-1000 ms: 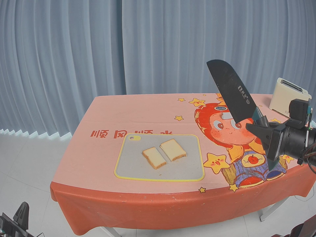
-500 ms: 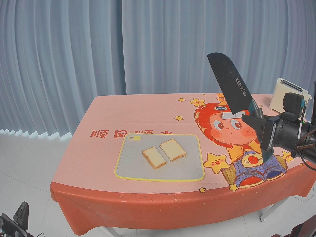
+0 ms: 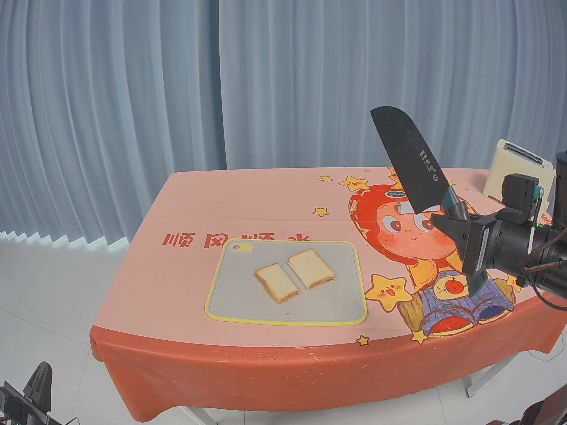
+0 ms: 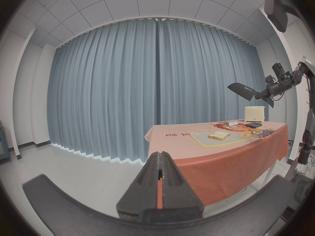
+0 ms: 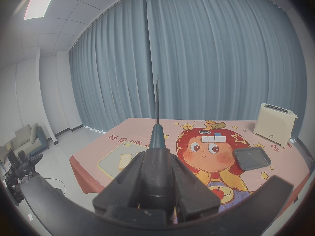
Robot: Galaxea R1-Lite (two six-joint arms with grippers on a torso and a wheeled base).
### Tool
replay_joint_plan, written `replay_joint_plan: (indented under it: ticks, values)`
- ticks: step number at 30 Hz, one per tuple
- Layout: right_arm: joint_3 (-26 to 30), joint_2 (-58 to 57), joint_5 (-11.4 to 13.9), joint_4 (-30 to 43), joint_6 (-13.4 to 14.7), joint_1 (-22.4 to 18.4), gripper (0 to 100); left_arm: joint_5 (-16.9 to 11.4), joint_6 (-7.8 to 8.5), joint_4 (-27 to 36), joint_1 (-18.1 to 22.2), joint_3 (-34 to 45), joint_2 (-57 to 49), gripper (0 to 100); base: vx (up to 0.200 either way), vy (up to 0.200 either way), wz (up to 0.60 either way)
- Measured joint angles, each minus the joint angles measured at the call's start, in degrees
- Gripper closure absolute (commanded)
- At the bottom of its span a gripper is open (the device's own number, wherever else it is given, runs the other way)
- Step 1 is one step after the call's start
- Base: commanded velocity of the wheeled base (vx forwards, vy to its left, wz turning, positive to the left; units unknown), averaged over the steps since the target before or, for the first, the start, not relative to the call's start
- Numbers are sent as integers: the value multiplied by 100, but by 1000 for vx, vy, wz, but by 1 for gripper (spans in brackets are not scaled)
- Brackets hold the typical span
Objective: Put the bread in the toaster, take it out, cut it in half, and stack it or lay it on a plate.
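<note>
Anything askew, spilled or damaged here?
Nothing spilled or damaged. The bread halves lie on the cutting board. One oddity: the right hand holds the knife blade-up, well above the table, away from the board.

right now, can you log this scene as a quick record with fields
bread: cut, left half and right half side by side on the cutting board
knife: in the air over the table, blade tilted up
right gripper: shut on the knife handle
left gripper: shut, empty, low beside the table
toaster: far right corner
dark tray: empty, near the toaster
</note>
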Motion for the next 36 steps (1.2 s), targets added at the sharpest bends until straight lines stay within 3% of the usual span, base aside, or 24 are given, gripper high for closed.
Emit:
replay_joint_plan:
  ticks: [17, 24, 36]
  values:
    - [9, 152, -38, 5, -22, -85, 100, 0, 2, 0, 0, 0, 7, 100, 0, 0, 0]
    - [-35, 251, -18, -56, 1, -419, 100, 0, 2, 0, 0, 0, 9, 100, 0, 0, 0]
    - [116, 783, -11, -994, 50, -945, 100, 0, 2, 0, 5, 0, 11, 100, 0, 0, 0]
